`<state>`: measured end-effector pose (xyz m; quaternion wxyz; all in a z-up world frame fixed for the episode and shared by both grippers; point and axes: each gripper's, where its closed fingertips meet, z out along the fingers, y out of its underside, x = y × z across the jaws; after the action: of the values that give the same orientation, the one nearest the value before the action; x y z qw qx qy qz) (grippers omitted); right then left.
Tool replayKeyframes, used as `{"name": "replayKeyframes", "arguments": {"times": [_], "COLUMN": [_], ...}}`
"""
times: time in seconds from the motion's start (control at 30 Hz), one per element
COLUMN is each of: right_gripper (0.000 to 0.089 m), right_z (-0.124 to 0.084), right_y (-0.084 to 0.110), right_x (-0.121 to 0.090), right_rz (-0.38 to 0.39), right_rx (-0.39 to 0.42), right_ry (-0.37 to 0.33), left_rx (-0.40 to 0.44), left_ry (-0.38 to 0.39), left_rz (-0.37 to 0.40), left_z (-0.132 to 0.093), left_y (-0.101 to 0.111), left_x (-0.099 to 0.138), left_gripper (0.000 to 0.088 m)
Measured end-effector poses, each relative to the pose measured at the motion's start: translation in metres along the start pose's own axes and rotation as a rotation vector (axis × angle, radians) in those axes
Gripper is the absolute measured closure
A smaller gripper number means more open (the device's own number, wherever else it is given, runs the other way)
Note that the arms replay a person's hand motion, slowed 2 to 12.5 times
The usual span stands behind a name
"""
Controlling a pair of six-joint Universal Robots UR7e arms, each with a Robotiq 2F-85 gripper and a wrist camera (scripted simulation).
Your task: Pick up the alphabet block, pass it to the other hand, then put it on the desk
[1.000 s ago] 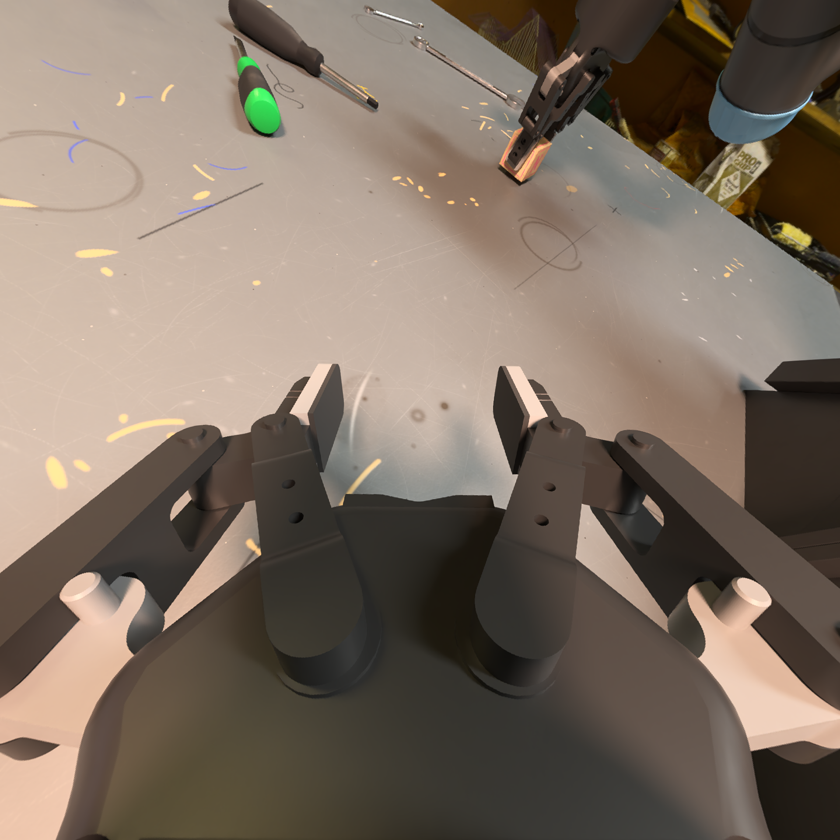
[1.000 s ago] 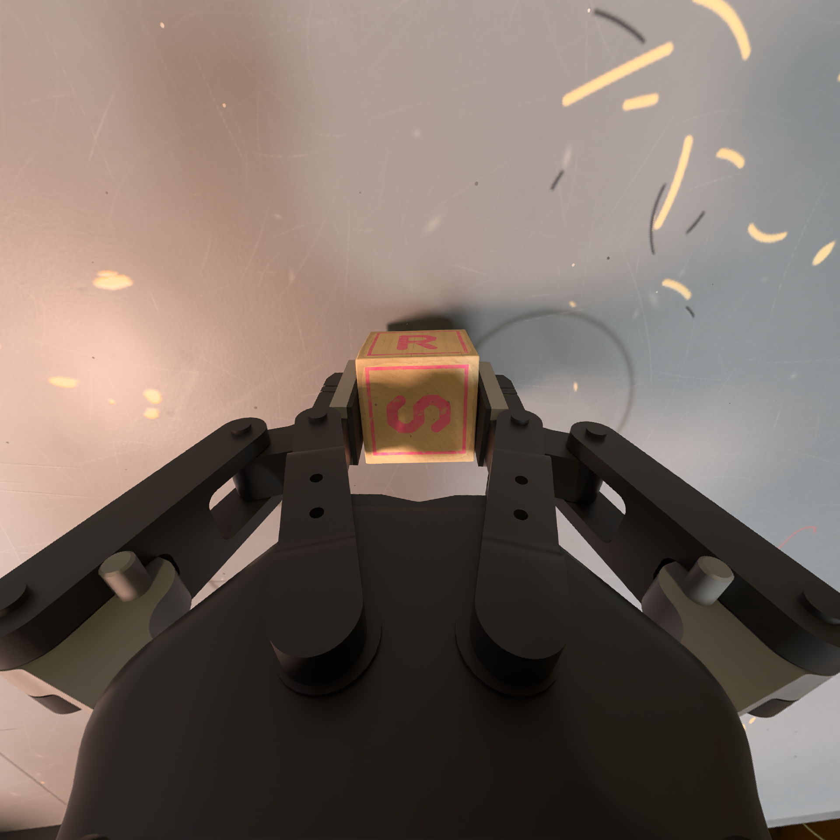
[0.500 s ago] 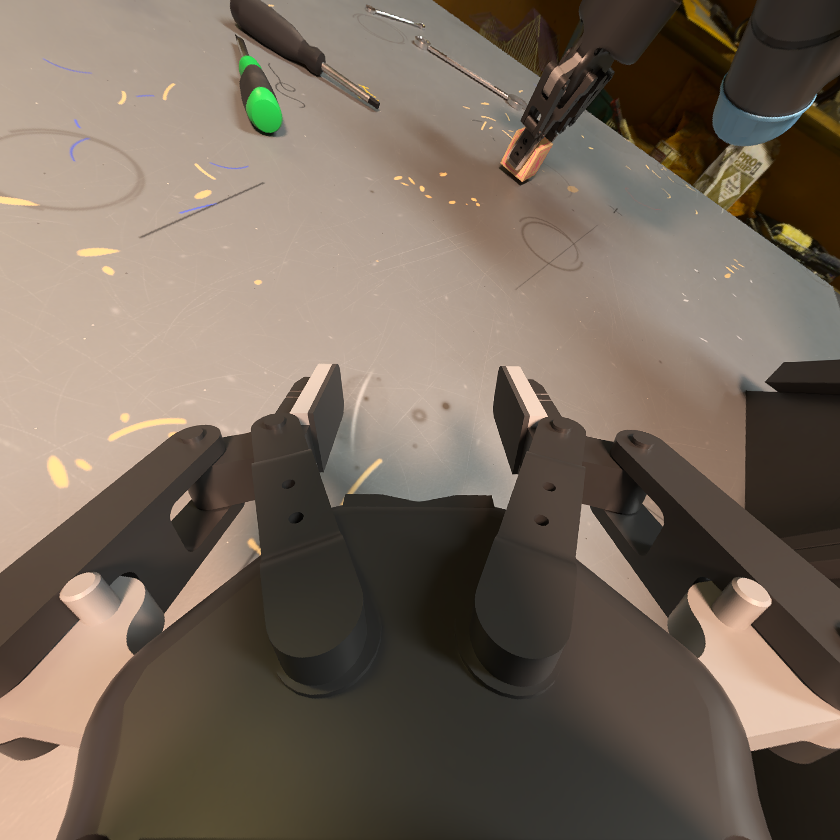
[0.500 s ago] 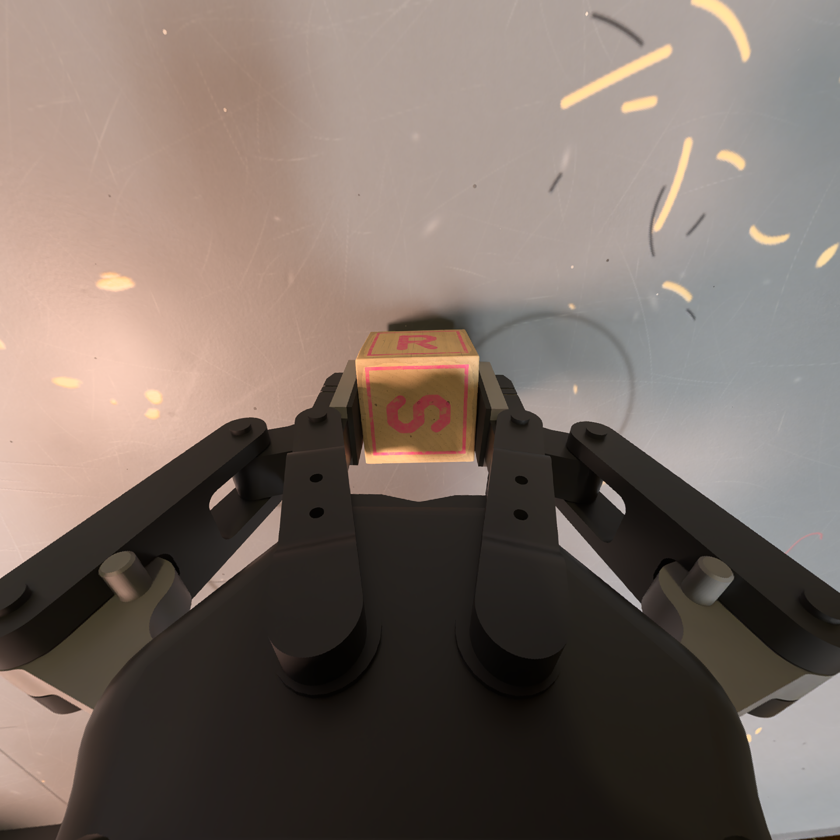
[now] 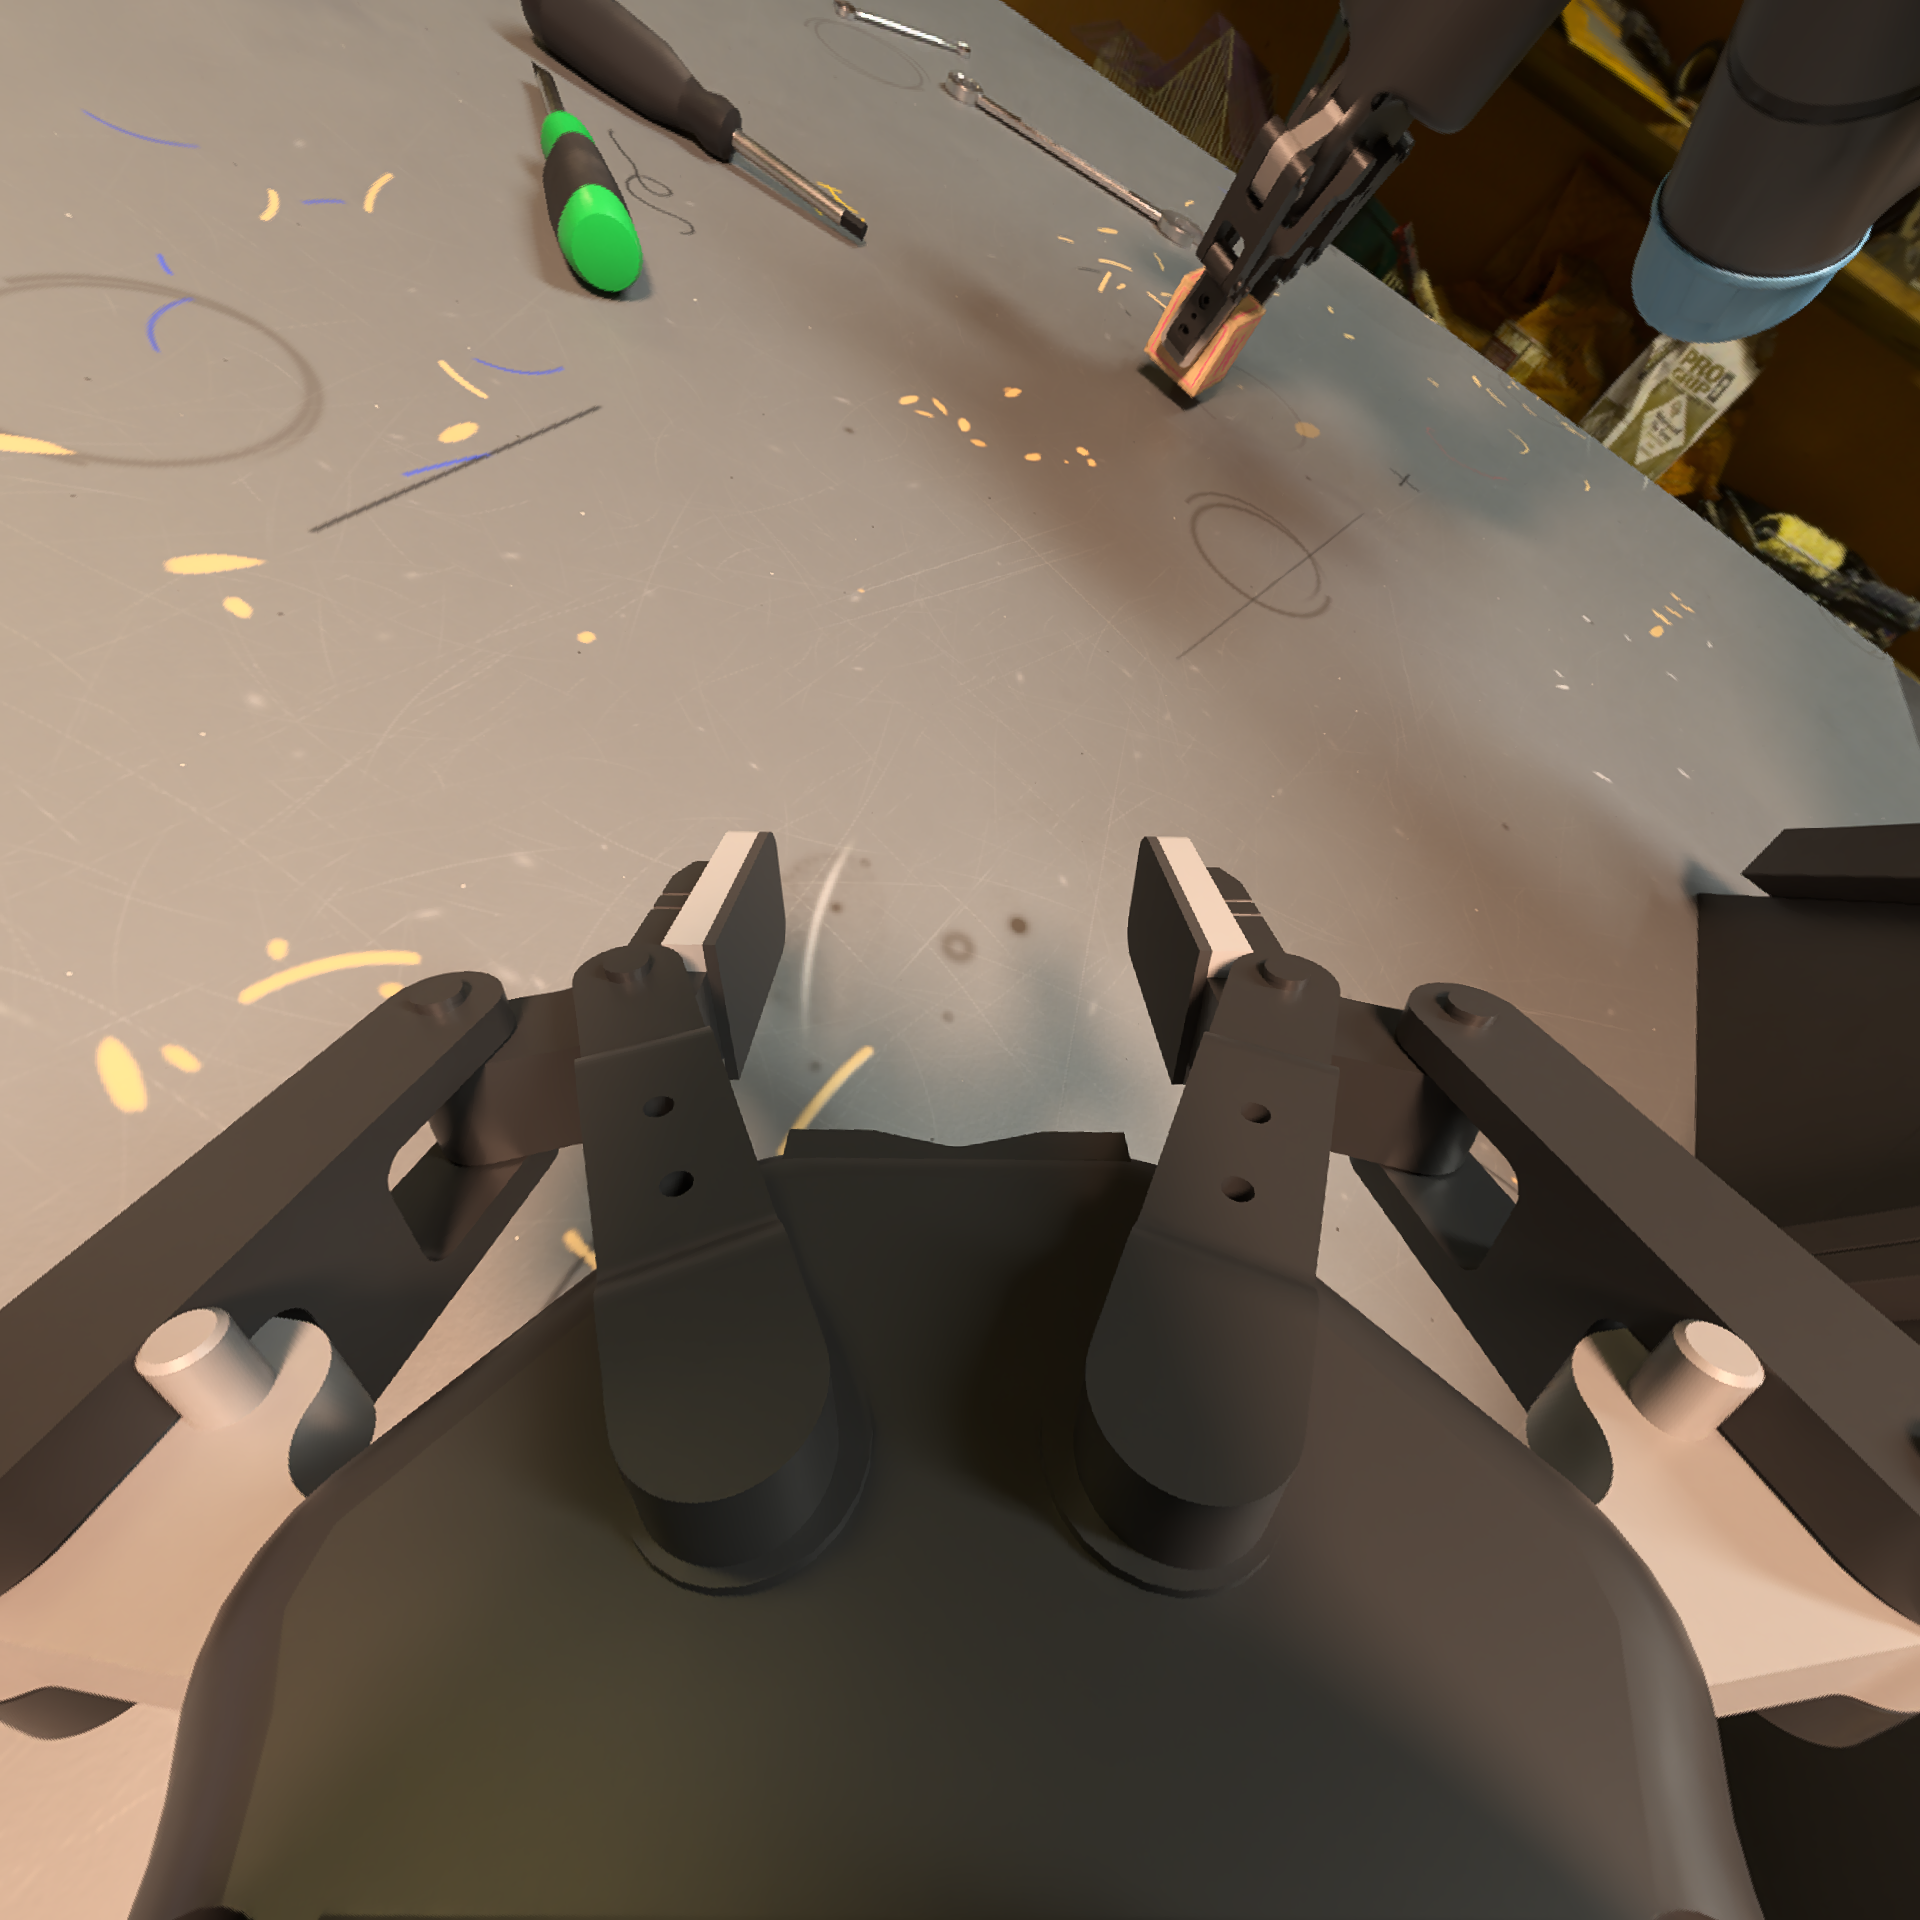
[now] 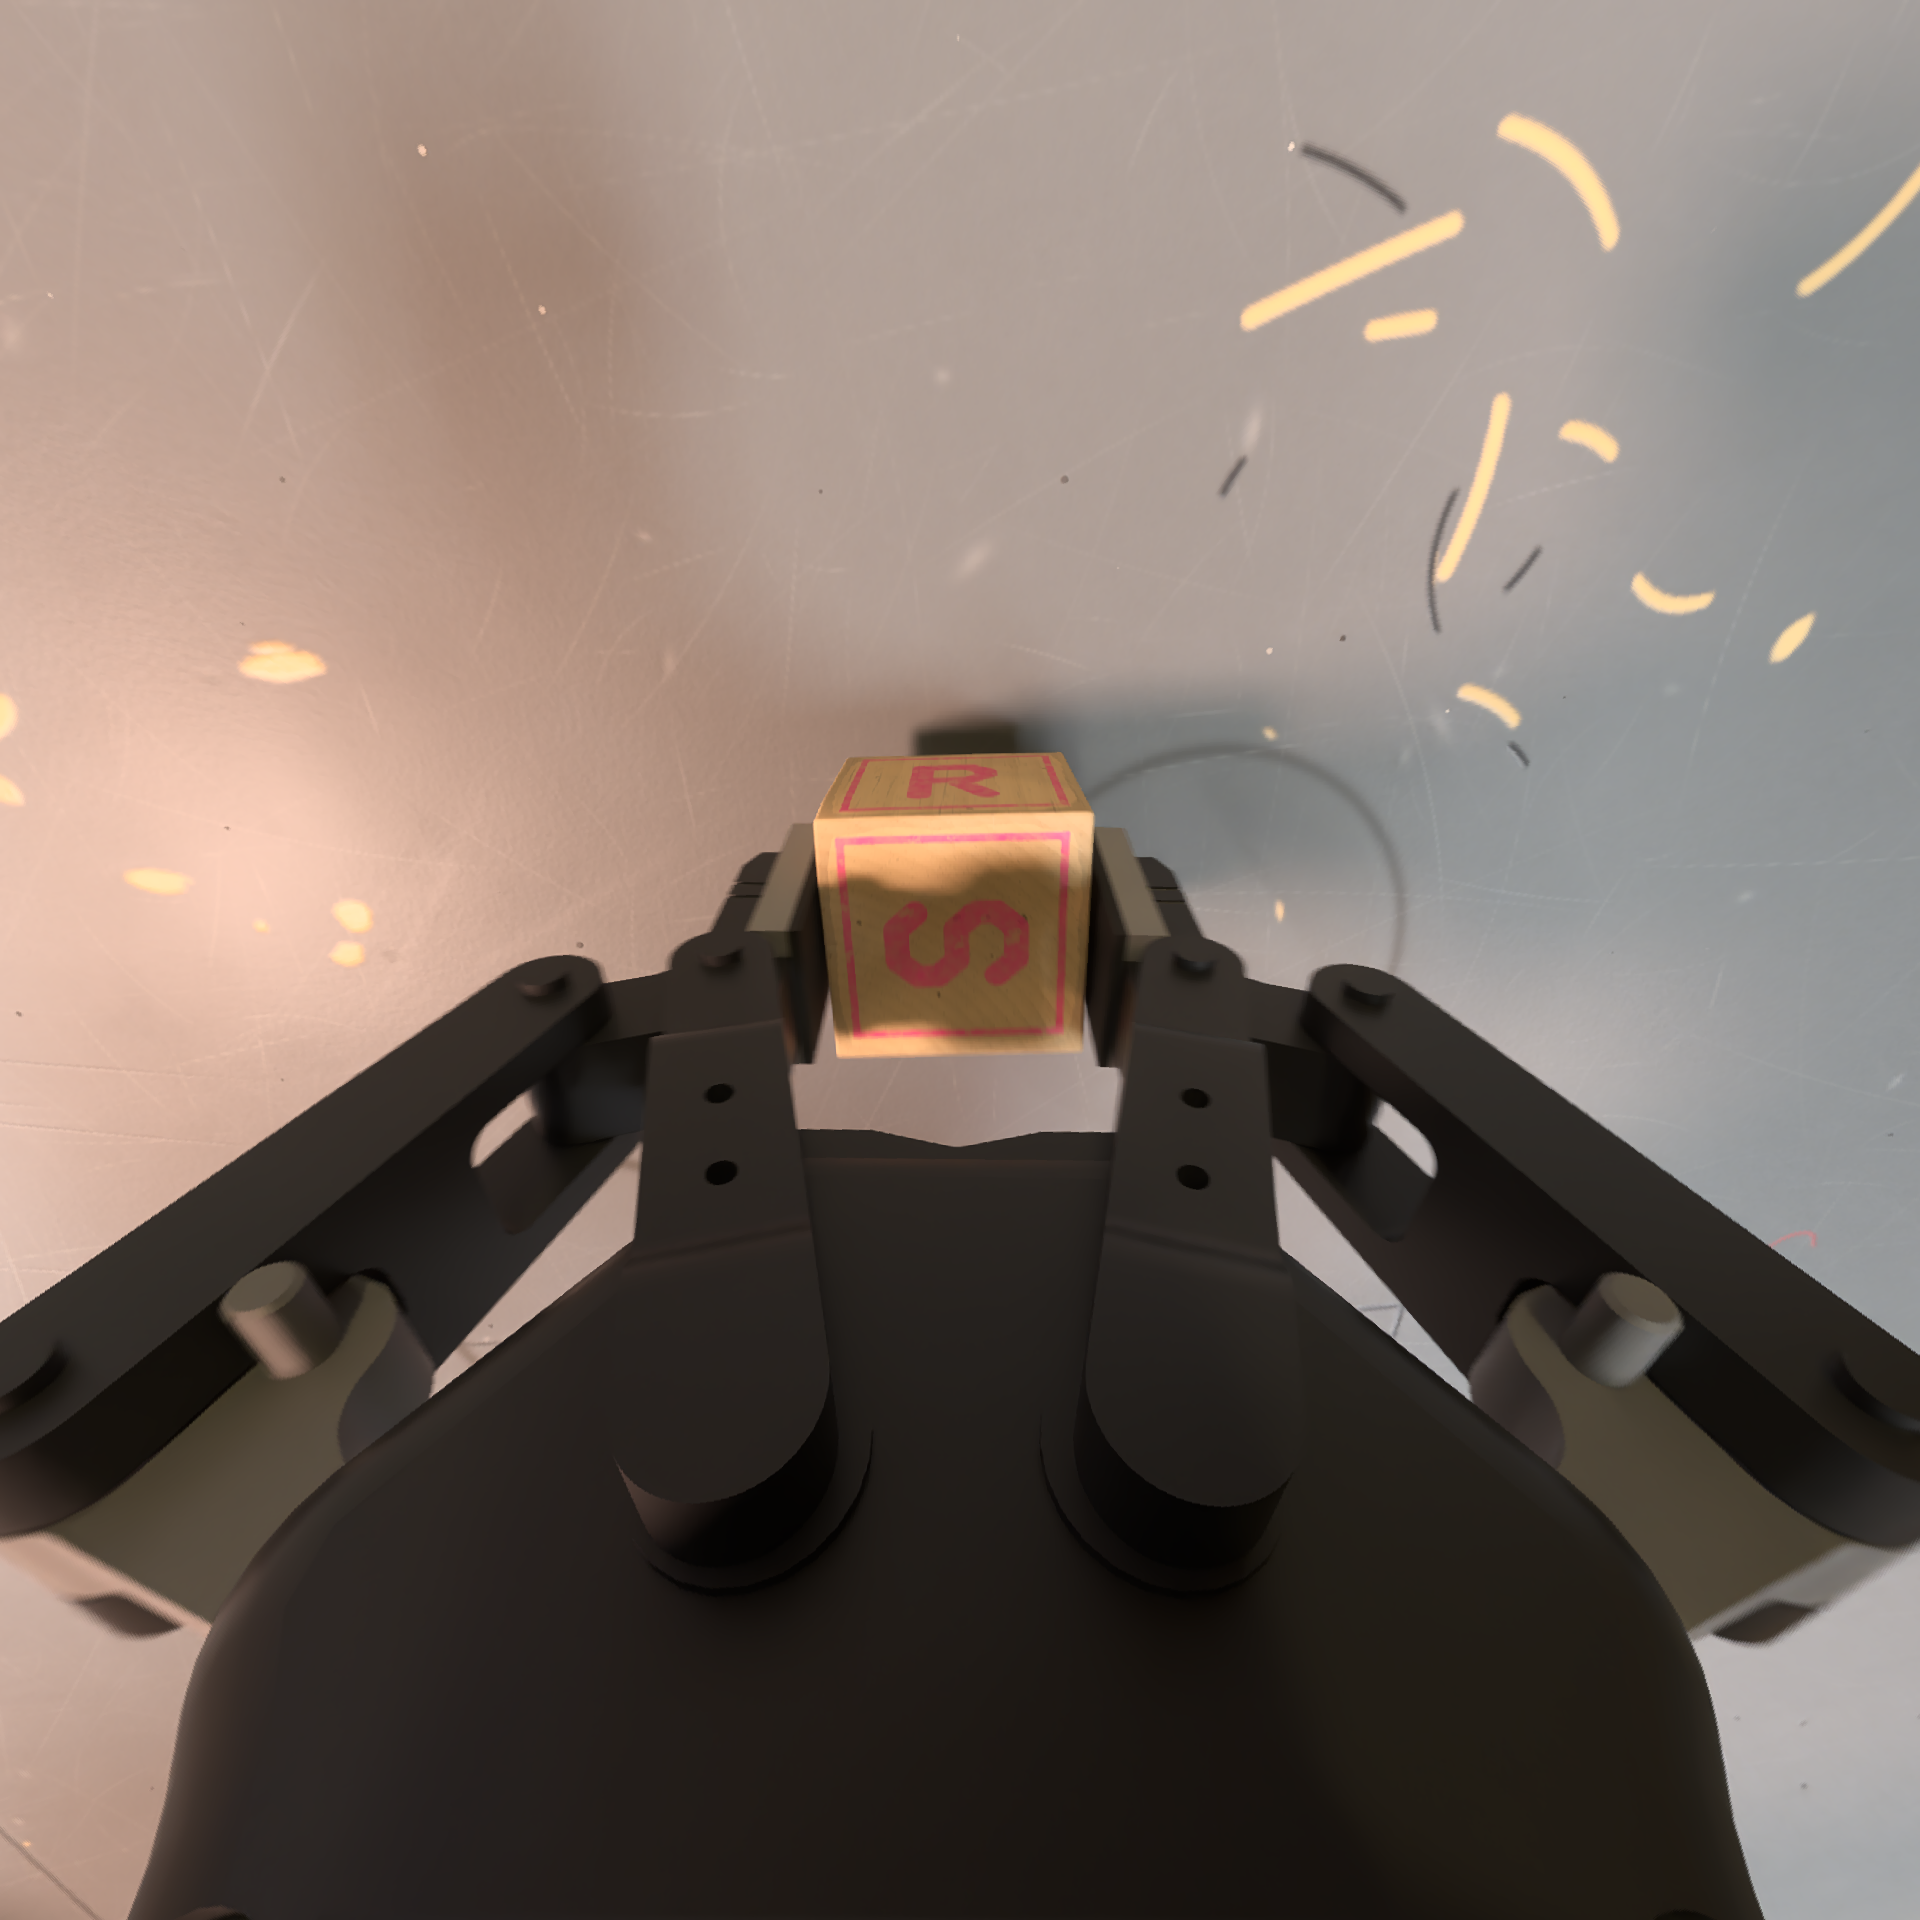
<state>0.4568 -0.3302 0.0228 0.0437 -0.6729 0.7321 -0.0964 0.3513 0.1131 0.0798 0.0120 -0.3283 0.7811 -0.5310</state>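
Observation:
The alphabet block [image 6: 954, 925] is a small wooden cube with pink letters. My right gripper [image 6: 954, 935] is shut on it, a finger pad on each side, and holds it a little above the grey desk [image 6: 623, 416]. In the left wrist view the block [image 5: 1218, 355] shows far off at the upper right, held by the right gripper [image 5: 1205, 348] just over its shadow. My left gripper [image 5: 956, 925] is open and empty, low over the near part of the desk [image 5: 935, 675].
A green-handled screwdriver [image 5: 587, 203], a black-handled screwdriver [image 5: 686, 104] and a wrench [image 5: 1070, 156] lie at the far side of the desk. A dark box [image 5: 1818, 1039] stands at the right edge. Clutter lies beyond the desk's right edge.
The right gripper has risen slightly with the block, which now hangs a bit higher over the desk. The left gripper has not moved.

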Motion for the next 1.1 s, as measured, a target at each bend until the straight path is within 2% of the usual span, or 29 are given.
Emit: {"name": "replayKeyframes", "arguments": {"times": [0.07,0.1,0.4,0.77,1.1], "right_gripper": [0.0312,0.0266,0.0047,0.0039,0.0039], "right_z": [-0.002,-0.004,-0.023,-0.062,-0.111], "right_y": [-0.001,-0.002,-0.011,-0.028,-0.049], "right_x": [0.0,0.001,0.001,-0.008,-0.029], "right_rz": [-0.004,-0.006,-0.027,-0.064,-0.157], "right_rx": [0.011,0.017,0.1,0.283,0.553], "right_ry": [0.005,0.007,0.024,-0.011,-0.076], "left_rx": [0.0,-0.001,0.004,0.013,0.029], "left_ry": [0.0,0.0,-0.002,-0.009,-0.028], "left_rz": [-0.001,-0.002,-0.003,0.002,0.014], "left_z": [0.0,0.0,-0.001,-0.002,-0.004], "left_y": [0.0,0.0,-0.001,-0.002,-0.005], "left_x": [0.0,0.0,-0.001,-0.002,-0.005], "left_gripper": [0.0284,0.0284,0.0284,0.0284,0.0284]}}
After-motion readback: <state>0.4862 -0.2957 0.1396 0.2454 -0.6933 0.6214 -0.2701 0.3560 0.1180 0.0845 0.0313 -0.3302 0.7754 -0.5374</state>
